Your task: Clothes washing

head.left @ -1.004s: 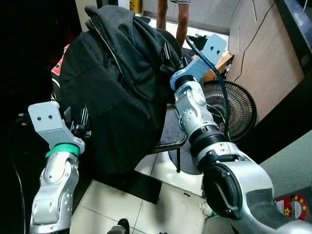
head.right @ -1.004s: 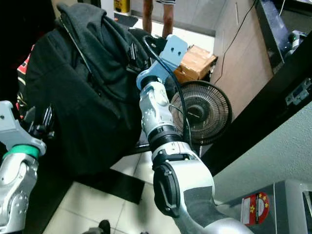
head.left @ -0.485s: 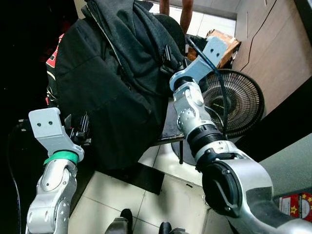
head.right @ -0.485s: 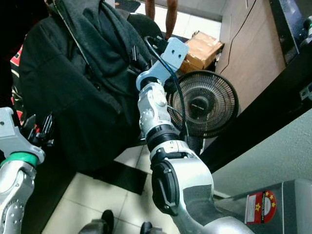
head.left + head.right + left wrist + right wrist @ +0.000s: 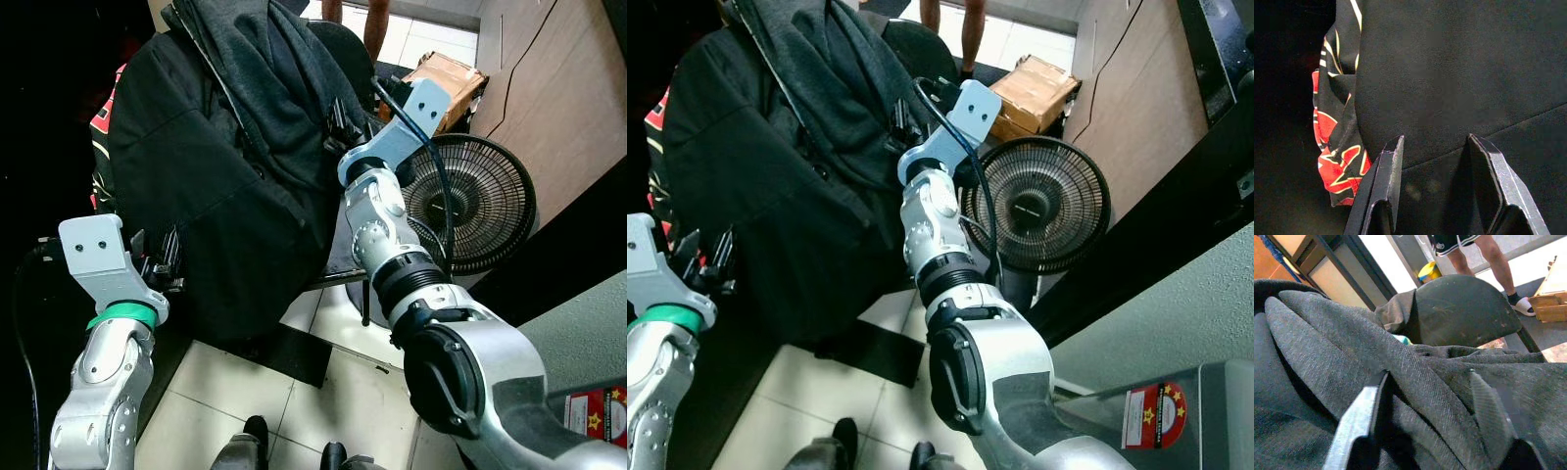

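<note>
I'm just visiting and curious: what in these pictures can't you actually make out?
- Chair seat: mostly buried under the black jacket.
- Red patterned garment: left wrist view, mostly tucked behind the jacket.
- Person: right wrist view, cut off above the shorts by the top edge.
- Cardboard box: contents unseen.

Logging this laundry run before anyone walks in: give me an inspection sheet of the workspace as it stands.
Surface: dark chair, clothes piled on it.
Job's things: black jacket; grey hoodie on top; red patterned garment at the side.
Clutter: cardboard box on the floor.
Grippers: left pincer open against the jacket; right pincer open around a hoodie fold.
Cables: black cable along the right arm.
Surroundings: fan, tiled floor, a person's legs.
</note>
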Motion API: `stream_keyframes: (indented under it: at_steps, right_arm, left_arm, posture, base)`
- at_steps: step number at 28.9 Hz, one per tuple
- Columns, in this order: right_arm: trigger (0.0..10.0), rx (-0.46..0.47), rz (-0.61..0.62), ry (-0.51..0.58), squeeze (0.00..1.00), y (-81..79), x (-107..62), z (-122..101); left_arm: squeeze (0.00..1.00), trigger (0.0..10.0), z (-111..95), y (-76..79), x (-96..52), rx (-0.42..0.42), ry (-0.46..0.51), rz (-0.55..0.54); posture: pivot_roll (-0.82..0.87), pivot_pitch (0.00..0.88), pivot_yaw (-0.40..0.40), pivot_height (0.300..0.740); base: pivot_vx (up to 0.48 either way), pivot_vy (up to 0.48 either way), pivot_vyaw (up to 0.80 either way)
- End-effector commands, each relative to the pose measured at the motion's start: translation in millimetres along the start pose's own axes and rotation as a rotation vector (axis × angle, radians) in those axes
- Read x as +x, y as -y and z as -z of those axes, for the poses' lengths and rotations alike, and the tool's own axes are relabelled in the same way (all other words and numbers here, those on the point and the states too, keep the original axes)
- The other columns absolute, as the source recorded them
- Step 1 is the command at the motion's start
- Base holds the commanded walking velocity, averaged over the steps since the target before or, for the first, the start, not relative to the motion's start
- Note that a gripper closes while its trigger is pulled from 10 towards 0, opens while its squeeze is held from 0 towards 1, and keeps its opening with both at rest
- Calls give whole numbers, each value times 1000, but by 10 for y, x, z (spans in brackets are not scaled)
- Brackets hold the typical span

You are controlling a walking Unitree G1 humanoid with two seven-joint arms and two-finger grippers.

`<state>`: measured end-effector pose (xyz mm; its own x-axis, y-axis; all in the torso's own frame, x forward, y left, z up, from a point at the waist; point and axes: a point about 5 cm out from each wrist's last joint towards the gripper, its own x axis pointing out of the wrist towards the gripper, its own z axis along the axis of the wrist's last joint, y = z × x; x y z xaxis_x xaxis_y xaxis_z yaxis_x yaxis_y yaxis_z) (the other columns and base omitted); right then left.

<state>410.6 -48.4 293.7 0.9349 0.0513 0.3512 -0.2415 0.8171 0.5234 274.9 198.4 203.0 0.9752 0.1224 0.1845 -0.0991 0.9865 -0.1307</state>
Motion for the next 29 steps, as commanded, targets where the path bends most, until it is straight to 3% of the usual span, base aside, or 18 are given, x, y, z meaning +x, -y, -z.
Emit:
stream_keyframes:
  at_steps: [1,17,29]
  right_arm:
    - [0,8,27,-31,0,61,-39,97]
    - [0,11,24,-7,0,78,-25,49]
    - [0,26,-76,44,0,7,35,-138]
  left_arm:
    - [0,10000,44,-15,-35,5,-28,-5]
    - [0,10000,46,9,15,7,-28,0]
    - [0,10000,-20,16,221,-10,29,-20]
  posture:
    - [163,300,28,740]
    - [158,267,28,740]
    - [126,167,21,740]
  base:
    - [0,0,0]
    - [0,0,0]
    - [0,0,0]
